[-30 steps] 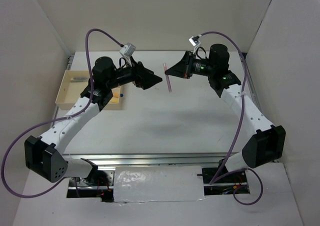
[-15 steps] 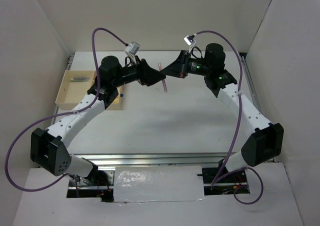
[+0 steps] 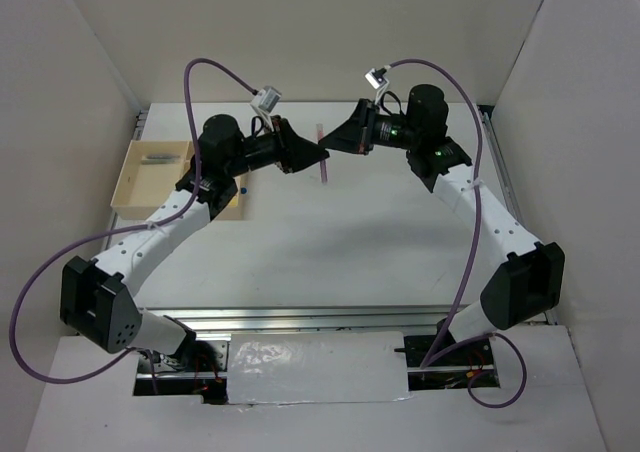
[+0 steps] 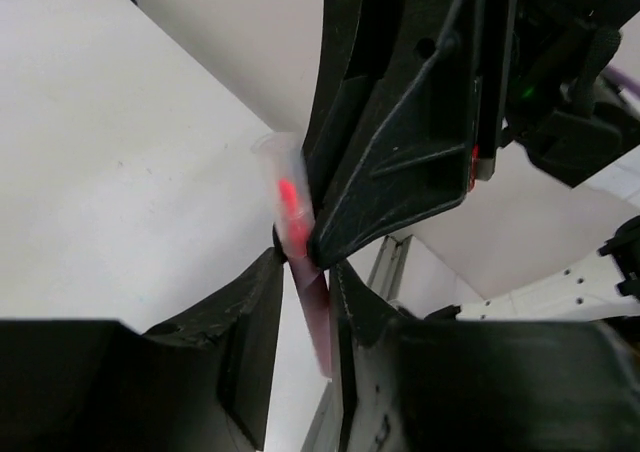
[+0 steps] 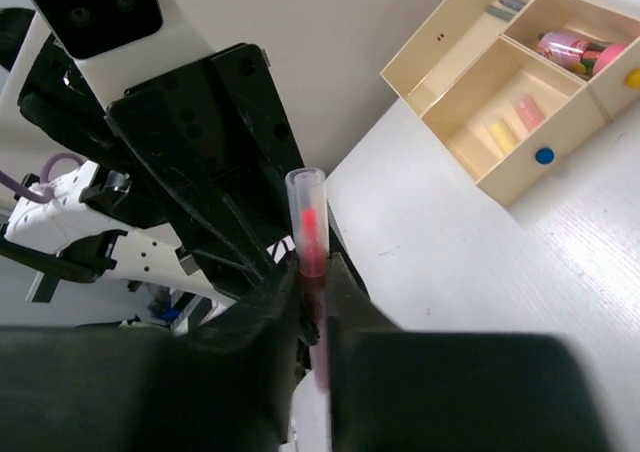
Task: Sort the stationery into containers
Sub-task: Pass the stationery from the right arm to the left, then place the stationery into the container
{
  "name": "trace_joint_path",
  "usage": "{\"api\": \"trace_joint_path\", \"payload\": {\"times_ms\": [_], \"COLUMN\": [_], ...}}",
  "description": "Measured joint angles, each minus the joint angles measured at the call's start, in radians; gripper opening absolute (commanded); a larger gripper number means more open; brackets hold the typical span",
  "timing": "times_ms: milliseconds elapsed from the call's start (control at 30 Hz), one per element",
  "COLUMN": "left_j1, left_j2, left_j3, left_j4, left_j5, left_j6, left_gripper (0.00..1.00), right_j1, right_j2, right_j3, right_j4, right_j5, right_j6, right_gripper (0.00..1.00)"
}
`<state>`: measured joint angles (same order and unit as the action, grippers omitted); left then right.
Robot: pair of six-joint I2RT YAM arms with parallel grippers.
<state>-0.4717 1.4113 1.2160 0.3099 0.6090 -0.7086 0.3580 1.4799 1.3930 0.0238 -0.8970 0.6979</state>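
A thin pink pen (image 3: 323,171) with a clear cap hangs in the air above the middle back of the table, between my two grippers. My left gripper (image 3: 318,155) comes at it from the left and is closing on its lower shaft (image 4: 312,307). From the right, my right gripper (image 3: 336,144) still has its fingers tight on both sides of the pen (image 5: 308,222), just below the cap. The containers are a pale-tan wooden tray (image 3: 124,190) at the far left. It holds a fat pink highlighter (image 5: 570,44), a yellow marker (image 5: 500,132) and a grey pen (image 3: 155,156).
White walls close the table in at the left, back and right. The tray's right wall (image 5: 565,132) carries a small blue knob (image 5: 543,155). Purple cables loop above both arms.
Both arms have come together over the table's middle. The left gripper has moved right and is closing on the pen that the right gripper carried leftward.
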Motion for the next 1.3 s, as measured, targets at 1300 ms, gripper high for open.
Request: {"api": "trace_joint_path", "payload": {"times_ms": [1300], "left_j1": [0.889], "left_j2": [0.538], "left_j3": [0.513], "left_j4": [-1.313], "left_j5": [-0.08], "left_j6": [2.379], "left_gripper": [0.17], "right_j1": [-0.345], "right_j2": [-0.037], "right_j3": [-0.16], "right_j4": [-0.392], "right_j5": [-0.031], "right_j6": [-0.356], "right_gripper": [0.74]}}
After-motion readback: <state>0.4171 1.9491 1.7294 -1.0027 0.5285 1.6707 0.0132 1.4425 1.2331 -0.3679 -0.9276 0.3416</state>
